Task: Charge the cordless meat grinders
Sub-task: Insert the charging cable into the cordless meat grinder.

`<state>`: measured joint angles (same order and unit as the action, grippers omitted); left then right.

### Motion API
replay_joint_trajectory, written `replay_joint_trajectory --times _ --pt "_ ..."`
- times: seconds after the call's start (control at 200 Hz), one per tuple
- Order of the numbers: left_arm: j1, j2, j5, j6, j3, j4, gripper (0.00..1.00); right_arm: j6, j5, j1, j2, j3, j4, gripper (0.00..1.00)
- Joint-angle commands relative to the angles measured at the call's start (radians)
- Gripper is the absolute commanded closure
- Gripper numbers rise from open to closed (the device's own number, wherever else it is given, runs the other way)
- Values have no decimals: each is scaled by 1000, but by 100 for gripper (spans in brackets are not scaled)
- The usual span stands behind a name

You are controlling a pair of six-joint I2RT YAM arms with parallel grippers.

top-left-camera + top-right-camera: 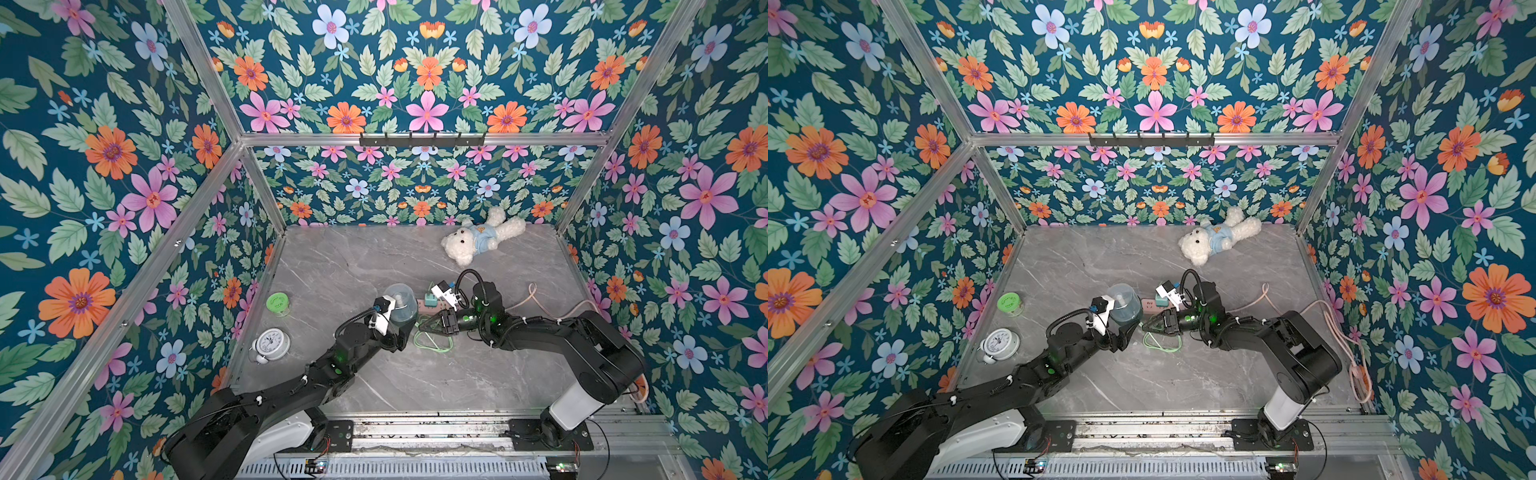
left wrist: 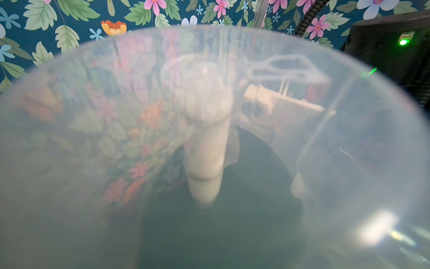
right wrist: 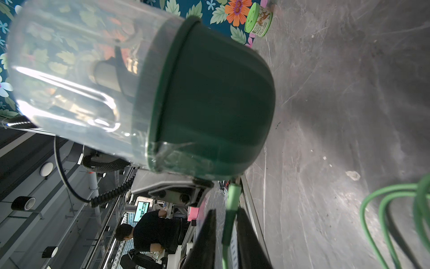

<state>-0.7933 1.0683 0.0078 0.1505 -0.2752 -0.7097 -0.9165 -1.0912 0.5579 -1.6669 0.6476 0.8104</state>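
Left wrist view: meat grinder [image 2: 144, 130] dome hides left jaws, state unclear; right jaws are closing on green cable [image 3: 229, 217].

A white teddy bear [image 1: 482, 239] lies right of centre on the grey worktop [image 1: 353, 266], with a green-lidded jar [image 1: 277, 302] and a white alarm clock [image 1: 271, 344] at lower left.
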Motion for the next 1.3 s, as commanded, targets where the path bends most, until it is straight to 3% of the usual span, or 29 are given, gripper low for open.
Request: replay_joint_trajectory --times 0.0,0.41,0.68,0.81,1.145,1.295 --pt "-1 1 14 -6 -4 -76 44 -28 -14 2 -24 6 54 85" --pt "-1 -3 71 6 5 -72 45 -47 -14 -4 -33 14 74 95" --pt "0 -36 163 -8 5 -31 46 -13 -30 -36 -8 16 23 97" --pt "-1 -33 153 6 5 -34 46 -5 -19 -34 -2 23 9 98" --pt "-9 41 128 54 1 -96 48 -13 93 21 -20 43 35 100" --pt "-9 19 172 45 -1 -70 48 92 112 12 40 56 -104 100"
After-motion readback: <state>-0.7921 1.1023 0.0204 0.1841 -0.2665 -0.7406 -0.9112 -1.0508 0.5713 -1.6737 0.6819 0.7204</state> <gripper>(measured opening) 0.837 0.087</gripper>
